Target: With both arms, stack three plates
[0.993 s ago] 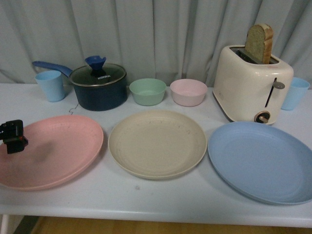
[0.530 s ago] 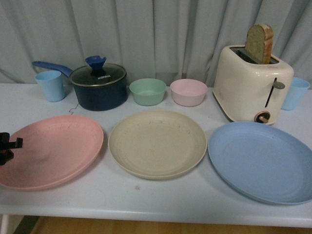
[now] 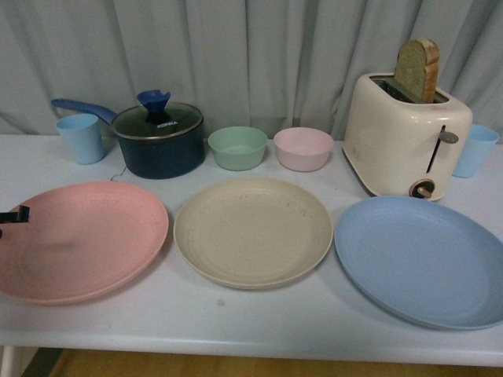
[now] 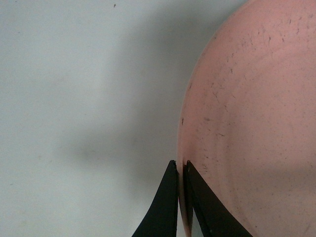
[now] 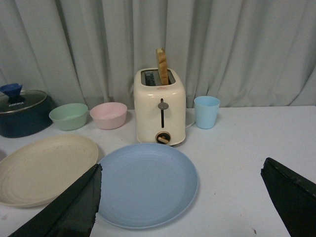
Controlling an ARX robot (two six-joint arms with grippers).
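Note:
Three plates lie in a row on the white table: the pink plate at the left, the beige plate in the middle, the light blue plate at the right. My left gripper shows only as a black tip at the left edge. In the left wrist view that gripper is shut on the rim of the pink plate. My right gripper is held open high up, well back from the blue plate and facing it, with the beige plate off to one side.
Behind the plates stand a dark blue lidded pot, a green bowl, a pink bowl and a cream toaster with bread in it. A blue cup stands at the back left and another blue cup to the right of the toaster.
My left gripper has slid left off the pink plate's inside to its left rim and now pinches it. The pink plate has shifted slightly. Nothing else has moved.

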